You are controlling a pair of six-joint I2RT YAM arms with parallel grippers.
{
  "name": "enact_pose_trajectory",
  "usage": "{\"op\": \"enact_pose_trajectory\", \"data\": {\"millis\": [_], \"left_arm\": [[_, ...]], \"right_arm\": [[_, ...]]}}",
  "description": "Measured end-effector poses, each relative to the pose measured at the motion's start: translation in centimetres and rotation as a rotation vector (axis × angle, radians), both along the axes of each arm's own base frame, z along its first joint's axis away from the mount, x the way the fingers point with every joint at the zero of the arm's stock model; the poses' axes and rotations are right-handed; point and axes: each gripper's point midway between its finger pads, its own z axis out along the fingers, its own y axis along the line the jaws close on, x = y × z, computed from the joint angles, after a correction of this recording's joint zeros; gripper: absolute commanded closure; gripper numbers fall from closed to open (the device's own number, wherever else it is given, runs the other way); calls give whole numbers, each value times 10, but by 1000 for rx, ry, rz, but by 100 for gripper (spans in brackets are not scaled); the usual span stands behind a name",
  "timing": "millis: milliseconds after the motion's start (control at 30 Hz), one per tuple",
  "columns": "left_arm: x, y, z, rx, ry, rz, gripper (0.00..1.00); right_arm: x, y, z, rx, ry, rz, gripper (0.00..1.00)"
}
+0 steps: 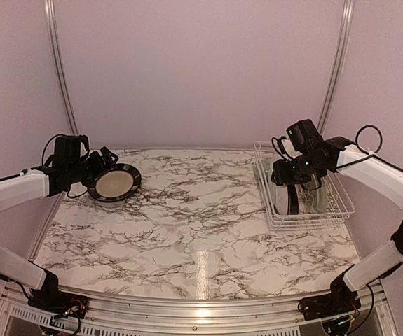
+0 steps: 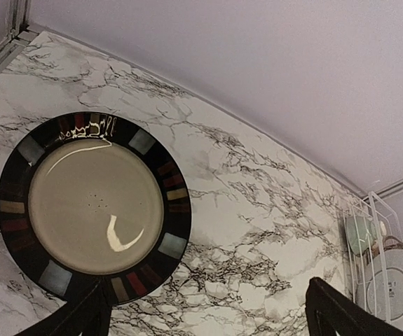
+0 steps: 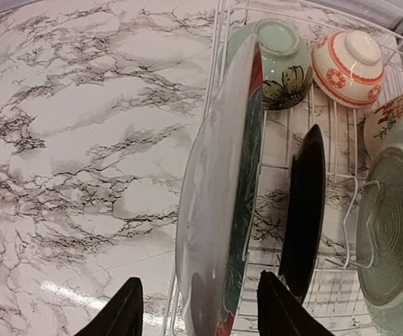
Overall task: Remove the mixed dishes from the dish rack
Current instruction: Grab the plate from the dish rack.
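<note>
Left claw (image 2: 208,280): spread to its widest, holding nothing, well above the table.
Black-rimmed plate (image 2: 96,206): lay flat on the marble, face up, just ahead of the left claw and off to its left-hand finger; that fingertip overlapped the near rim, but did not touch it.
Marble table (image 1: 187,231): bare stone under and ahead of the left claw's other finger.
Right claw (image 3: 197,294): half spread, straddling a plate from above, not yet pinching it.
Patterned plate (image 3: 215,196): stood on edge in the rack between the right claw's fingers. A gap showed at the table-side finger (image 3: 120,311), and the other finger sat just beside the plate's red-and-green face.
Black plate (image 3: 305,210): upright, one slot beyond that finger.
Pale green cup (image 3: 282,63): ahead of the right claw, at the rack's far end.
Red-and-white bowl (image 3: 348,66): beside the cup, bottom up.
Ribbed grey-green dish (image 3: 397,231): farthest out from the right claw.
Dish rack (image 1: 310,224): white wire, beneath the right claw.
</note>
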Motion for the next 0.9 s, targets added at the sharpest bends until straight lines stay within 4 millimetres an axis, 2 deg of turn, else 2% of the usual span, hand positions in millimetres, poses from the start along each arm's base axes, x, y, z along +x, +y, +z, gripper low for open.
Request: {"op": "enact_pose_trajectory", "data": {"millis": [233, 433, 533, 733, 900], "left_arm": [[-2, -14, -10, 5, 24, -33, 1], [-5, -22, -10, 3, 25, -53, 1], [-6, -25, -10, 3, 25, -59, 1], [-6, -26, -10, 2, 25, -65, 1], [-7, -30, -10, 0, 25, -76, 1]], "right_arm": [[2, 1, -5, 9, 2, -16, 55], [7, 4, -12, 14, 6, -17, 69], [8, 4, -13, 17, 3, -18, 81], [8, 7, -12, 33, 3, -9, 97], [6, 13, -11, 58, 10, 19, 100]]}}
